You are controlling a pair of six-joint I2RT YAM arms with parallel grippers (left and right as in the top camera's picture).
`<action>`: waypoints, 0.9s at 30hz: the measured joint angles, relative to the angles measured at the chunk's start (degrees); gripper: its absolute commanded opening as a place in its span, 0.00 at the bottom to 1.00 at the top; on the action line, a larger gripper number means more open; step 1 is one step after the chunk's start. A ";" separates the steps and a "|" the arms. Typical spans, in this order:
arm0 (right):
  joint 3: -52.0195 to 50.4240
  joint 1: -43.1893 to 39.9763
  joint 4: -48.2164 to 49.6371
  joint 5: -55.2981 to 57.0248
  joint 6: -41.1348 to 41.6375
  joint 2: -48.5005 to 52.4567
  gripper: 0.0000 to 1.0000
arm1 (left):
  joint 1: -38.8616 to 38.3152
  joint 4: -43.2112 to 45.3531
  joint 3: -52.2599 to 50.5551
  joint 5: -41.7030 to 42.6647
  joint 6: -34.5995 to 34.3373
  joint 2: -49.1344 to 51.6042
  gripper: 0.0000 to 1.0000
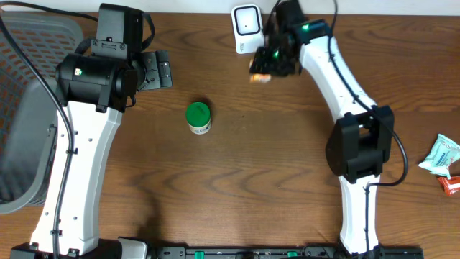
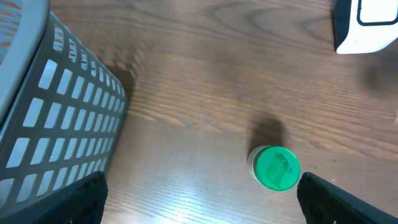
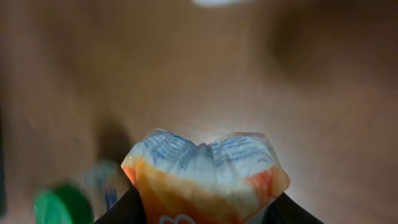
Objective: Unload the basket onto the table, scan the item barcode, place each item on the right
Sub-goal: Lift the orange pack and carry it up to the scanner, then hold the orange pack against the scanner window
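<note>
Orange and white, the packet [image 3: 205, 177] is filling the lower middle of the right wrist view, its crimped end pointing up. The dark fingers [image 3: 121, 210] of the right gripper [image 1: 264, 66] are pressing on it from both sides, so the jaws are clamping it. Fine blue print is showing on its white part, too blurred to read. From overhead the gripper's dark body is covering most of the packet and only an orange and white corner is peeking out. That view is placing it near the table's [image 1: 287, 165] far edge, just beside the white scanner [image 1: 246, 29], which is standing at that edge. In the right wrist view the scanner is appearing only as a white blur at the top, and in the left wrist view only its lower corner is showing at the top right. The left gripper [image 2: 202, 186] is hanging with its jaws wide apart and nothing between them, its two tips sitting in the bottom corners of its own view. A green-capped bottle [image 1: 198, 116] is sitting near the table's middle, cap facing up, well apart from both grippers. A grey mesh basket [image 1: 29, 108] is occupying the left edge. Only the overhead view is showing two more packs at the right edge, a pale one [image 1: 440, 155] and a red one [image 1: 451, 185], just beside each other.
</note>
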 measured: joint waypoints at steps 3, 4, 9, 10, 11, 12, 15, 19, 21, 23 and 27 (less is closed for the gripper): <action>1.20 -0.74 6.78 4.48 -0.02 0.00 0.36 | 0.00 0.00 0.00 0.00 0.00 0.00 0.98; 1.25 -0.81 8.92 6.21 -0.04 0.00 0.36 | 0.00 -0.02 0.00 0.00 0.00 0.00 0.98; 1.25 -0.68 19.34 14.56 -0.04 0.00 0.36 | 0.00 0.00 0.00 0.00 0.00 0.00 0.98; 1.25 -0.68 21.40 15.87 -0.04 0.00 0.36 | 0.00 0.00 0.00 0.00 0.00 0.00 0.98; 1.25 -0.61 23.30 16.94 -0.04 0.02 0.36 | 0.00 0.00 0.00 0.00 0.00 0.00 0.98; 1.25 -0.57 25.33 17.97 -0.07 0.00 0.36 | 0.00 0.00 0.00 0.00 0.00 0.00 0.98; 1.25 -0.35 30.21 19.69 -0.09 0.02 0.35 | 0.00 0.00 0.00 0.00 0.00 0.00 0.98; 1.33 0.26 36.20 20.76 -1.49 0.94 0.35 | 0.00 0.00 0.00 0.00 0.00 0.00 0.98; 1.55 0.35 39.78 20.92 -2.75 2.43 0.35 | 0.00 0.00 0.00 0.00 0.00 0.00 0.98; 1.70 0.68 42.84 21.09 -4.28 4.59 0.34 | 0.00 0.00 0.00 0.00 0.00 0.00 0.98; 1.68 1.22 50.66 21.44 -8.20 10.25 0.34 | 0.00 0.02 0.00 0.00 0.00 0.00 0.98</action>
